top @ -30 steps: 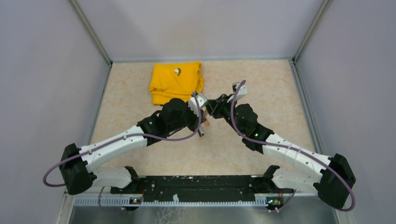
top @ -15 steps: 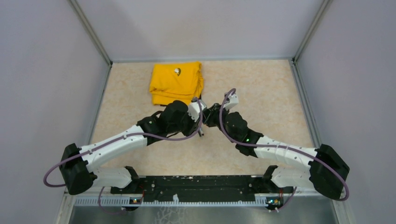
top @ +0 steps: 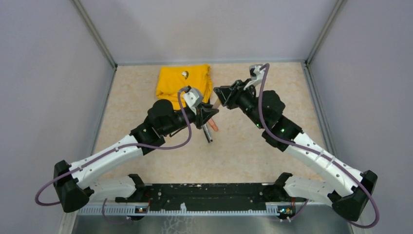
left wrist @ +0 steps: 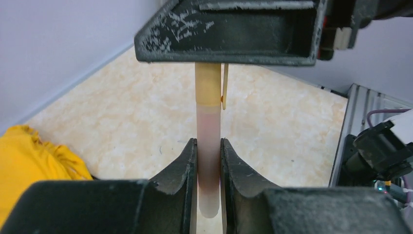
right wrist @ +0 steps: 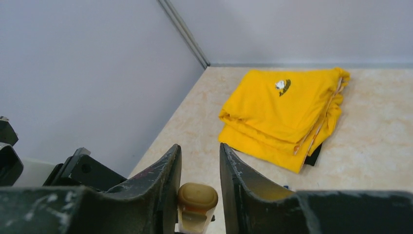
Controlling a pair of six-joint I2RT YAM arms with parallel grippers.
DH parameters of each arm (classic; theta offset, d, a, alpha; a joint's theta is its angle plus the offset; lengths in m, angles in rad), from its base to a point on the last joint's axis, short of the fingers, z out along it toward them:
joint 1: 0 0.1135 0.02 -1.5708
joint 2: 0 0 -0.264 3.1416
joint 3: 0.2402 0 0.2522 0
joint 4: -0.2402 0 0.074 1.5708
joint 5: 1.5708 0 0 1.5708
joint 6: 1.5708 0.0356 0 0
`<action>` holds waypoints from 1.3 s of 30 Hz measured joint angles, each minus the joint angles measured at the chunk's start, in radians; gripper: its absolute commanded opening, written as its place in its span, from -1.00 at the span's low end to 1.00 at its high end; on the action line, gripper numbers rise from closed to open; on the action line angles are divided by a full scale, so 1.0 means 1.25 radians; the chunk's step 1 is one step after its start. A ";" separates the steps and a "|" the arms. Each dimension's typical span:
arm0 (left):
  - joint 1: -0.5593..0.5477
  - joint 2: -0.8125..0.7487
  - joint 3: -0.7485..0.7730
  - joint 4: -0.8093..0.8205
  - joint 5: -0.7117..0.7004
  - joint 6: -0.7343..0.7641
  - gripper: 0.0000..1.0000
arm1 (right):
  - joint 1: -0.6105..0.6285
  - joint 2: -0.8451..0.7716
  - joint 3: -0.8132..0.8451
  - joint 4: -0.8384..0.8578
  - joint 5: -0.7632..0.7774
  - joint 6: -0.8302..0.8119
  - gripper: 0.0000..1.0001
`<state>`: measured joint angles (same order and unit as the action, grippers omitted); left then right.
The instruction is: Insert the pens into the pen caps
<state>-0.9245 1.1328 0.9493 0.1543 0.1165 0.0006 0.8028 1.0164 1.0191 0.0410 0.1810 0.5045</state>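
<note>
My left gripper [top: 208, 113] [left wrist: 208, 144] is shut on a pale orange pen [left wrist: 209, 165] [top: 215, 103] and holds it above the table. A light orange cap [left wrist: 208, 85] with a side clip sits on the pen's far end. That cap [right wrist: 197, 199] lies between the fingers of my right gripper [top: 220, 97] [right wrist: 198, 148]. It rests against one finger, with a gap to the other. A second orange marker [top: 213, 126] and a thin dark pen [top: 208, 135] lie on the table below. The silver-white pen lies beside them.
A folded yellow cloth [top: 182, 85] [right wrist: 287, 112] lies at the back left of the beige table [top: 277, 158]. A tiny blue bit [right wrist: 286, 186] shows on the table beside my right finger. Grey walls close in three sides.
Both grippers have risen and moved toward the back of the table with the pen between them. The right arm has stretched out further. The marker and dark pen on the table now show.
</note>
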 measured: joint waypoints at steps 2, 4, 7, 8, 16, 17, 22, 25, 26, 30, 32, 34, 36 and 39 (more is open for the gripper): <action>-0.001 -0.009 0.000 0.025 0.014 0.000 -1.00 | 0.000 -0.007 0.026 -0.008 -0.002 -0.023 -0.22; -0.003 -0.014 -0.001 0.039 0.030 -0.002 -1.00 | -0.002 -0.027 0.031 -0.004 -0.003 -0.042 -0.13; -0.004 -0.019 -0.011 0.045 0.046 -0.013 -1.00 | -0.005 -0.062 0.027 0.013 -0.009 -0.063 -0.07; -0.004 -0.021 -0.016 0.045 0.049 -0.019 -1.00 | -0.006 -0.077 0.024 0.023 -0.012 -0.072 -0.05; -0.004 -0.038 -0.071 0.087 0.071 -0.114 -1.00 | -0.008 -0.243 -0.090 0.109 -0.013 -0.132 0.00; -0.004 -0.042 -0.078 0.100 0.073 -0.134 -1.00 | -0.008 -0.258 -0.103 0.106 -0.005 -0.137 0.00; -0.004 -0.066 -0.126 0.183 0.076 -0.236 -1.00 | -0.008 -0.279 -0.131 0.065 0.049 -0.154 0.00; 0.005 -0.072 -0.163 0.237 0.080 -0.299 -1.00 | -0.008 -0.278 -0.151 0.029 0.081 -0.158 0.08; 0.010 -0.071 -0.173 0.251 0.082 -0.320 -1.00 | -0.008 -0.276 -0.157 0.010 0.091 -0.159 0.12; 0.037 -0.068 -0.201 0.266 0.076 -0.382 -1.00 | -0.008 -0.253 -0.162 -0.028 0.128 -0.159 0.15; 0.044 -0.063 -0.202 0.251 0.043 -0.396 -1.00 | -0.008 -0.235 -0.165 -0.041 0.145 -0.158 0.15; 0.046 -0.060 -0.204 0.225 -0.005 -0.404 -1.00 | -0.008 -0.219 -0.172 -0.057 0.162 -0.157 0.15; 0.046 -0.058 -0.214 0.195 -0.063 -0.409 -0.97 | -0.008 -0.202 -0.186 -0.075 0.179 -0.149 0.15; 0.050 -0.050 -0.249 0.150 -0.141 -0.430 -0.94 | -0.008 -0.182 -0.208 -0.097 0.195 -0.133 0.15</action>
<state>-0.8623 1.0698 0.6384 0.3420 -0.0597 -0.5369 0.7933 0.7891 0.7586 -0.0799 0.4248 0.3386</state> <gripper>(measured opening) 0.234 0.576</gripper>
